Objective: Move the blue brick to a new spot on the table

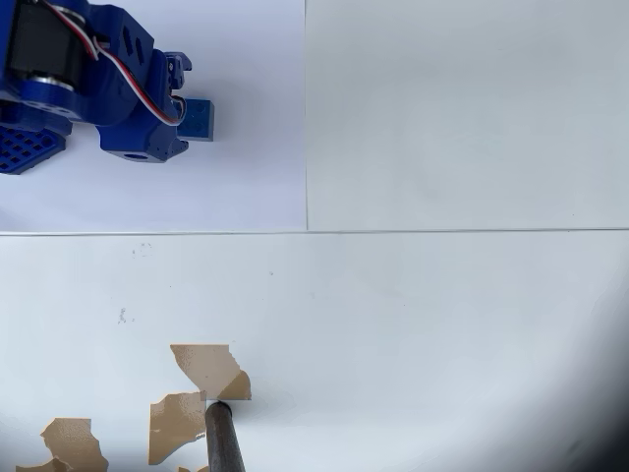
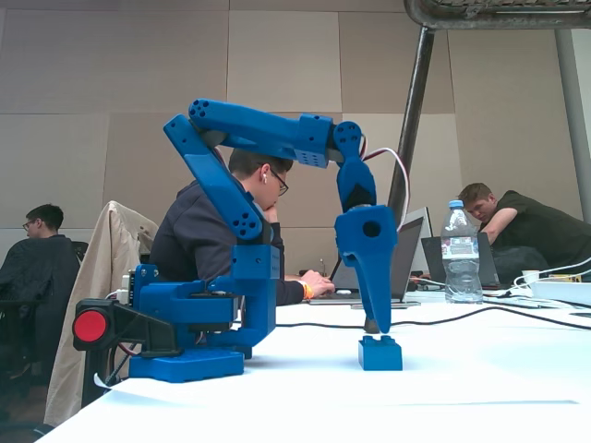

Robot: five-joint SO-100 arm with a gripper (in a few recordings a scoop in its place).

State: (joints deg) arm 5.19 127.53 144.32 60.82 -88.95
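The small blue brick (image 1: 200, 119) lies flat on the white paper sheet at the top left of the overhead view, its left edge tucked under my blue gripper (image 1: 183, 110). From the side, in the fixed view, the brick (image 2: 380, 353) rests on the table (image 2: 489, 388), studs up. My gripper (image 2: 379, 326) points straight down, its tip just above the studs and not around the brick. The jaws overlap from the side, so their spacing is hidden.
The paper sheet (image 1: 246, 177) covers the table's top-left corner. Tan chipped patches (image 1: 211, 366) and a dark rod (image 1: 224, 438) lie near the bottom edge. The arm's base (image 2: 185, 323) stands to the left. A water bottle (image 2: 459, 254), cables and seated people are behind.
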